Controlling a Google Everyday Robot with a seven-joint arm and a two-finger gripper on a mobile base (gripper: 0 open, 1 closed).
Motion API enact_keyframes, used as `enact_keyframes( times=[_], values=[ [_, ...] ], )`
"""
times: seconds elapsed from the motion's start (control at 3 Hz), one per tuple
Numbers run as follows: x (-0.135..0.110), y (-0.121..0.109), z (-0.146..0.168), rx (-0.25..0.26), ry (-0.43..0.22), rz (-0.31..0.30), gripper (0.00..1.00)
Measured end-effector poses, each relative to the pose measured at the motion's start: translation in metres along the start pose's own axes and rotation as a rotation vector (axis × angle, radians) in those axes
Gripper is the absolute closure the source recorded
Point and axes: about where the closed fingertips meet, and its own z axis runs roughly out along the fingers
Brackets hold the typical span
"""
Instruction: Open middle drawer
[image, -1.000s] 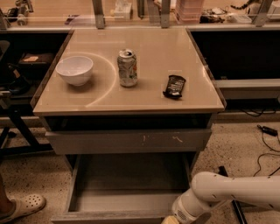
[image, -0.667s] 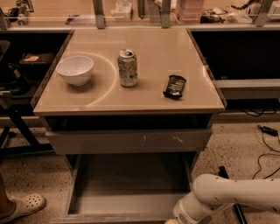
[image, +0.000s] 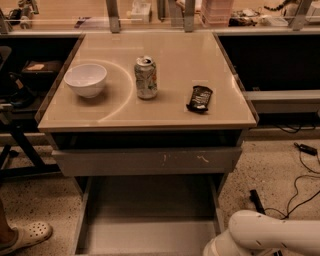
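By the open middle drawer's (image: 150, 232) right rim hangs the end effector (image: 213, 249).

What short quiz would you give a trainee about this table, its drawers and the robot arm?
1. True or false: the middle drawer is pulled out, and nothing shows inside it.
2. What stands between the white bowl and the dark snack bar on the tabletop? A) a mug B) a drink can C) a bottle
3. Fill in: the white arm enters at the picture's bottom ____ corner; its gripper is hidden below the picture's edge.

Key: 1 true; 2 B; 3 right.
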Motion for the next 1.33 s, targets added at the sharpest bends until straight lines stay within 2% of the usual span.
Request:
enact_keyframes(
  times=[0.33,0.67,1.0,1.33],
  values=[
    [0.002,0.003,-0.001,0.001,-0.001,0.006,0.00],
    [0.024,0.028,-0.014,0.011,-0.018,0.064,0.00],
    [0.024,0.028,-0.014,0.011,-0.018,0.064,0.00],
    [0.015,0.025,-0.032,0.034,-0.052,0.065,0.00]
  ],
)
